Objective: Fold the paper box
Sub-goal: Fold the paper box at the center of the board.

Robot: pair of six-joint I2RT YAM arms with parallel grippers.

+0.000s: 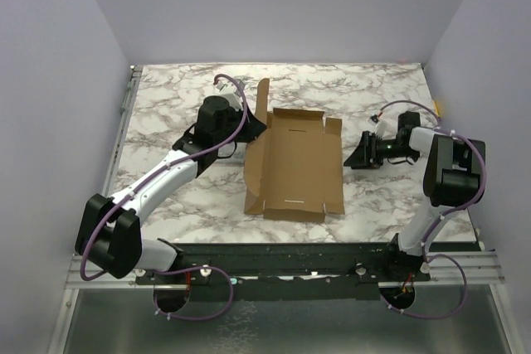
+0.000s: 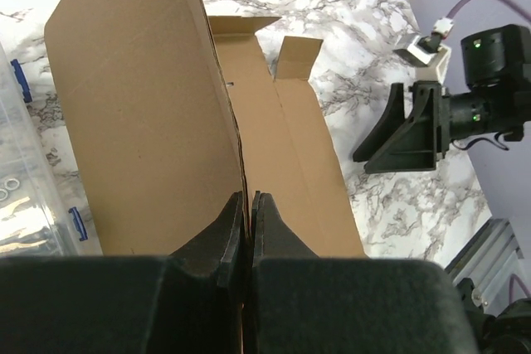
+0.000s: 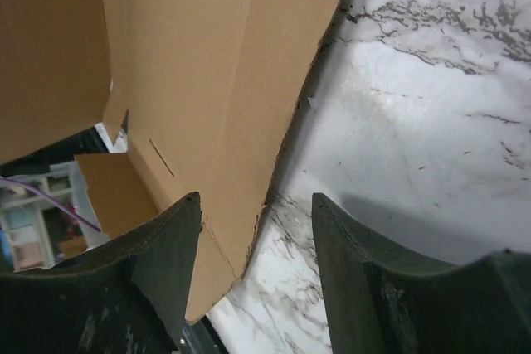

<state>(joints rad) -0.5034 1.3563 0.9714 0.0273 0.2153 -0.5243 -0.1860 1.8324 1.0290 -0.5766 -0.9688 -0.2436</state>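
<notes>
The marble table (image 1: 191,196) carries everything, and the paper box (image 1: 294,167) lies near its middle. The box is a brown die-cut sheet, its base flat and partly formed. I'll place everything else relative to that box.

The left arm (image 1: 166,176) reaches in from the box's left. The right arm (image 1: 444,167) bends in from its right.

The left gripper (image 2: 247,213) is at the box's left edge, jaws pinched tight on the left side panel (image 2: 141,105). That panel is lifted nearly upright off the base.

The right gripper (image 3: 257,198) sits just beside the box's right edge, low over the table. Its jaws stand apart and hold nothing. The cardboard edge lies by one finger and bare marble shows in the gap.

A small corner tab (image 2: 297,55) stands up at the far right corner of the box. A clear plastic case (image 2: 25,180) is visible just left of the box in the left wrist view.

I judge the step in hand to be raising the side walls: the left one is up and held, the right one is not yet gripped. Next I would slide the open right jaws onto the right edge, close on it, and fold it up along its crease. The left pinch should hold firm meanwhile so the sheet does not skate. The main risk is pushing the edge away instead of catching it.
</notes>
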